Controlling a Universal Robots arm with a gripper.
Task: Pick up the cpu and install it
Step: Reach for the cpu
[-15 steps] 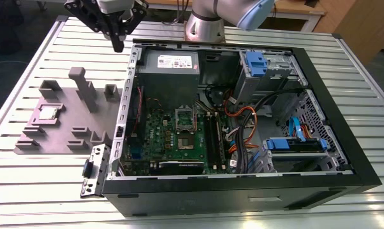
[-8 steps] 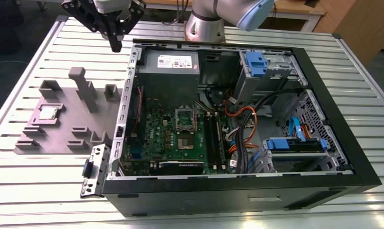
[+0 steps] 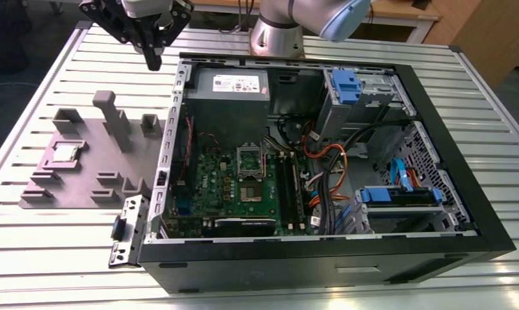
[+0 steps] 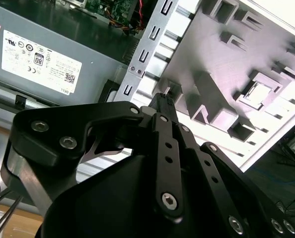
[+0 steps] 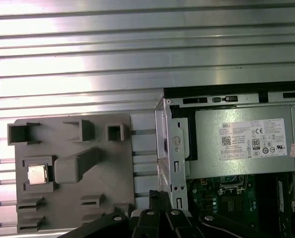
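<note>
The cpu (image 3: pixel 66 152) is a small silvery square lying flat in a recess of a grey holder plate (image 3: pixel 104 169) on the table, to the exterior view's left of the open computer case (image 3: pixel 328 258). Both wrist views show the cpu (image 4: pixel 259 92) (image 5: pixel 36 174) resting in its recess. My gripper (image 3: pixel 153 63) hangs above the table near the case's far corner, beside the holder plate, shut with nothing between its fingers. The black fingers (image 4: pixel 163 101) (image 5: pixel 160 199) close to a narrow tip. The socket frame (image 3: pixel 252 173) sits on the green board inside the case.
A grey power supply box (image 3: pixel 229 87) with a white label sits in the case's far left corner. Cables and blue drive brackets (image 3: pixel 397 194) crowd the exterior view's right half of the case. Upright posts (image 3: pixel 113 119) rise from the holder plate. The table is slatted metal (image 3: pixel 53 258).
</note>
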